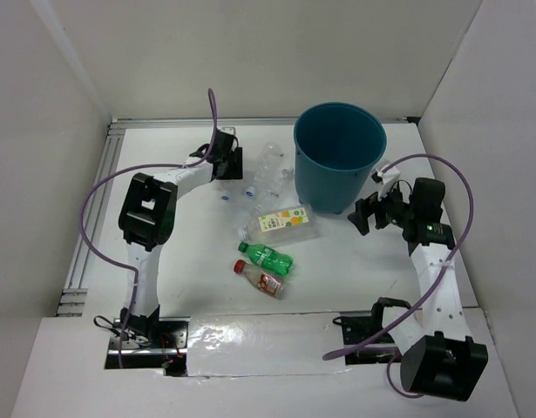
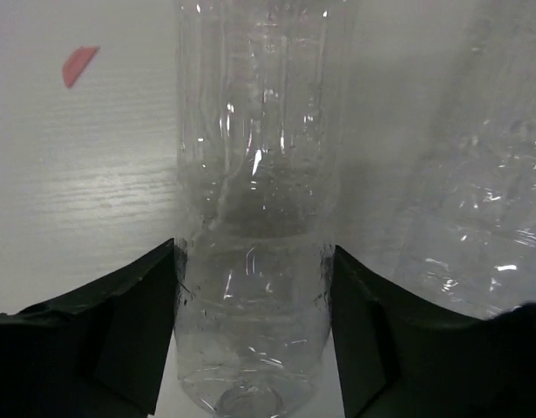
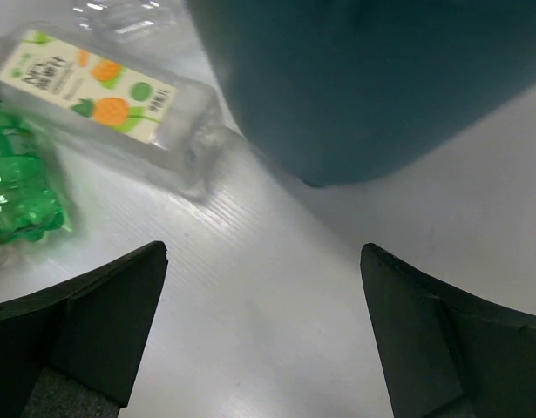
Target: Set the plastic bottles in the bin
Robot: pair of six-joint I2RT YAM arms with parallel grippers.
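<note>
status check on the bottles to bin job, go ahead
Left tool astride one clear bottle, grip unconfirmed. Right tool open, empty, beside the bin. No bottle seen in bin. Second clear bottle lying alongside.

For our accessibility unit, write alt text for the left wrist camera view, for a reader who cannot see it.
A clear plastic bottle lies on a white table, gripped at its sides between the two black fingers of the left gripper. A second clear bottle lies blurred at right, and a small red scrap sits upper left.
</note>
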